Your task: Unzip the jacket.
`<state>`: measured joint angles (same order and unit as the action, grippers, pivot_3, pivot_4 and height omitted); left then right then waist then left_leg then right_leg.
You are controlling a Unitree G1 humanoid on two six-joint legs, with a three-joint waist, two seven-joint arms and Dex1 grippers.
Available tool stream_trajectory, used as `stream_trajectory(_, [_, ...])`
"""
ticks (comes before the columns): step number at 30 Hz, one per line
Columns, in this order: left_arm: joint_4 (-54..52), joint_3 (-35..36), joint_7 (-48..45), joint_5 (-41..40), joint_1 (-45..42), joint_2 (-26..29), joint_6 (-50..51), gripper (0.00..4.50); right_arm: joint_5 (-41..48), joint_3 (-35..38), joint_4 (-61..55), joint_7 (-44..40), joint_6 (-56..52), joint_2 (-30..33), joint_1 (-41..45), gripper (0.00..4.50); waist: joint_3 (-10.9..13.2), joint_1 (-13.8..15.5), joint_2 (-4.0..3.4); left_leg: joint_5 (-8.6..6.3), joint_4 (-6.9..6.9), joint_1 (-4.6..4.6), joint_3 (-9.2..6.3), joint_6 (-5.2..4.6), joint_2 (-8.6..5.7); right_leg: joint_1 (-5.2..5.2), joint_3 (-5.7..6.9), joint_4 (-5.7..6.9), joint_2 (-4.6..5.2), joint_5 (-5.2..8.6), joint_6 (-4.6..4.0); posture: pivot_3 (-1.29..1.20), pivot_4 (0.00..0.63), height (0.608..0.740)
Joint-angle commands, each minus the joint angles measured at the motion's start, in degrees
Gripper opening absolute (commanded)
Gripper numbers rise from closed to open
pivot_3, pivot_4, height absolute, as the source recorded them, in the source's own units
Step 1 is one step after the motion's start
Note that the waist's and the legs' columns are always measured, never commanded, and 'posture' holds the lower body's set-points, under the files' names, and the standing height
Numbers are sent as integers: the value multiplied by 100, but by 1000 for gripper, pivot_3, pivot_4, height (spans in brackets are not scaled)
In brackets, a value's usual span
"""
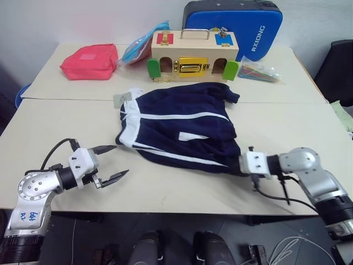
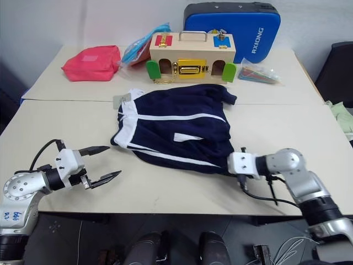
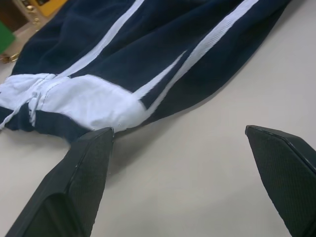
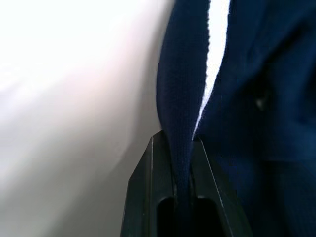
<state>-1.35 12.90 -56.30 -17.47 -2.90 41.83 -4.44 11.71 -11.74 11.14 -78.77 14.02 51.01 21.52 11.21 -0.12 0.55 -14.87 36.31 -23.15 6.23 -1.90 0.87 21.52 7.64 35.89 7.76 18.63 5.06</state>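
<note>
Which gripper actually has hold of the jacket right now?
The right gripper: its jaws are shut on a fold at the jacket's near-right edge. The left gripper has jaws wide open over bare table, short of the white collar.

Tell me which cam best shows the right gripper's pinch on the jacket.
Right wrist view: the right gripper is shut on a navy fold of the jacket, seen close up. The eye views show the gripper at the jacket's edge, the pinch hidden. The left wrist view shows jacket, no pinch.

One jacket (image 1: 182, 130), one red pouch (image 1: 89, 61) (zipped), one blue case (image 1: 234, 25)
</note>
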Motion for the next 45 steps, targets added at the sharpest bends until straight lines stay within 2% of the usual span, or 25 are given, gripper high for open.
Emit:
stream_trajectory(1, [-334,84,-227,-293,196,155,173,4500,778,313,-463,-889,77,303,-501,47,0,0,0,0,4,0,0,0,1,0,-1,-1,0,0,0,0,150,740])
stream_trajectory(3, [-529,123,-321,-447,365,206,375,4500,1055,393,-857,-1076,7,384,-821,47,1,-1,1,0,5,2,-1,0,2,-1,-3,-2,1,0,0,0,150,740])
stream_trajectory(7, [-1028,204,-450,-721,752,341,784,4500,1341,376,-1793,-931,-339,341,-1290,47,1,-4,0,-2,8,6,-3,2,6,-1,-7,2,3,0,0,0,150,740])
stream_trajectory(11, [-1432,109,-267,-486,910,334,736,4500,1686,420,-2511,-180,-1093,-71,-1526,47,1,13,0,-7,8,7,-11,11,9,-2,-8,-1,4,0,0,0,150,740])
stream_trajectory(14, [-1391,-63,53,-40,769,196,377,4500,2064,523,-2808,-222,-1801,68,-1671,717,3,50,-3,-16,8,5,-12,26,7,-2,-9,-3,9,0,-1,0,150,740])
stream_trajectory(18, [-1038,-335,265,368,381,88,137,4500,2350,904,-2554,-498,-2227,367,-1615,2058,3,118,-3,-23,12,3,-10,14,2,-3,-7,-6,16,-1,-2,0,150,740])
stream_trajectory(22, [-776,-545,196,493,108,102,69,4500,2386,1431,-2017,-398,-1935,129,-1116,3499,3,134,-3,-20,12,3,-7,-10,4,-1,-7,-5,11,-2,-3,0,150,740])
stream_trajectory(23, [-684,-627,179,564,31,92,-8,4500,2243,1462,-1753,-395,-1748,63,-903,3610,3,122,-3,-18,12,3,-7,-6,4,-1,-7,-5,10,-2,-3,0,150,740])
stream_trajectory(26, [-437,-864,326,782,-232,-36,-108,4500,1429,1233,-810,-284,-953,-208,-236,4432,3,119,-3,-10,13,5,-1,6,6,1,-7,-2,2,-2,-3,0,150,740])
stream_trajectory(29, [-232,-1098,459,905,-484,-216,109,4500,140,688,332,342,-119,-600,567,4432,2,90,-2,-7,17,5,5,9,6,3,-7,1,-5,-2,-3,0,150,740])
stream_trajectory(34, [183,-1326,773,1206,-801,-435,246,4500,-1260,47,1971,1250,593,-1080,1450,4432,3,16,-3,3,20,0,16,10,7,11,-2,12,-11,-2,-3,0,150,740])
stream_trajectory(35, [224,-1338,856,1252,-858,-475,281,4313,-1422,-19,2191,1382,613,-1111,1555,4461,2,0,-3,8,21,-1,16,6,6,10,-1,12,-11,-2,-3,0,150,740])
stream_trajectory(38, [366,-1377,1012,1383,-971,-517,398,3688,-1734,-145,2530,1670,481,-1081,1736,3840,-1,-17,3,10,48,14,21,-1,8,-6,-3,22,-8,-6,4,0,150,740])
stream_trajectory(40, [381,-1394,1039,1420,-977,-500,511,3022,-1810,-127,2634,1890,545,-1067,1794,3198,-3,-11,5,5,65,15,16,-4,11,-12,-14,31,-5,-8,5,0,150,740])
stream_trajectory(45, [424,-1325,1109,1453,-822,-419,648,1537,-1741,-38,2678,1813,746,-817,1774,1638,-3,-7,5,-5,68,15,9,3,11,-10,-26,37,3,-9,3,0,150,740])
